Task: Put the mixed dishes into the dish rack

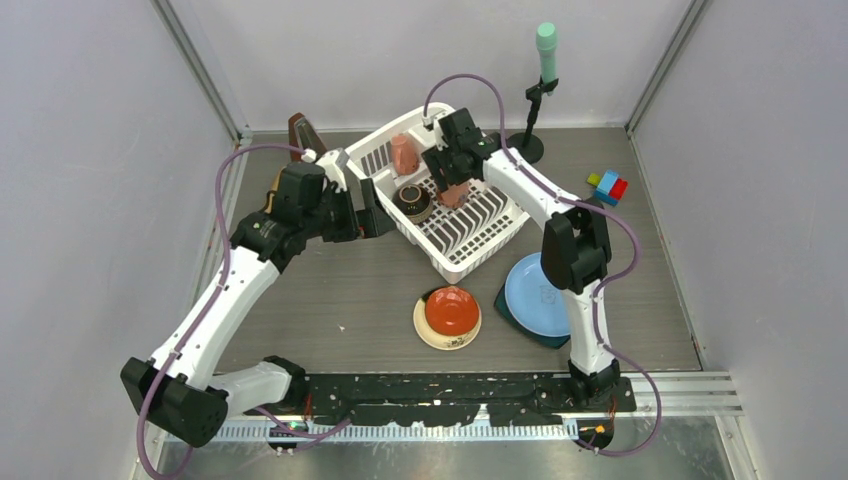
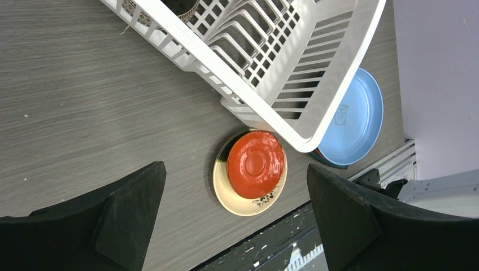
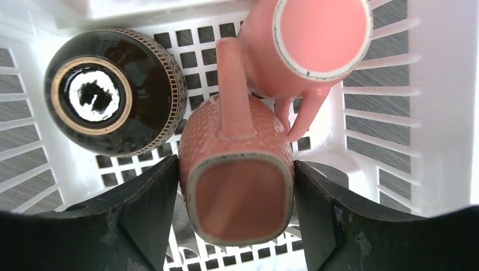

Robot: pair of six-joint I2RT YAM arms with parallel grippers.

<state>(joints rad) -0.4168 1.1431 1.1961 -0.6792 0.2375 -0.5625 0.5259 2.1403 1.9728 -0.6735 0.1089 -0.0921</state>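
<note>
The white dish rack (image 1: 478, 243) stands at the middle back. In it are an upturned brown bowl (image 1: 412, 202) and one pink mug (image 1: 404, 155). My right gripper (image 1: 452, 188) is inside the rack, shut on a second pink mug (image 3: 237, 186), held base toward the camera, beside the bowl (image 3: 110, 93) and the other mug (image 3: 316, 39). My left gripper (image 1: 365, 215) is open and empty at the rack's left side. The red saucer (image 1: 452, 310) lies on the cream saucer (image 1: 440, 338). The light blue plate (image 1: 540, 295) lies on the dark teal plate (image 1: 512, 318).
A brown metronome (image 1: 303, 135) stands behind the left arm. A black stand with a green top (image 1: 545, 50) is at the back right. Coloured toy blocks (image 1: 607, 186) lie right of the rack. The left wrist view shows the saucers (image 2: 255, 165) near the table's front edge.
</note>
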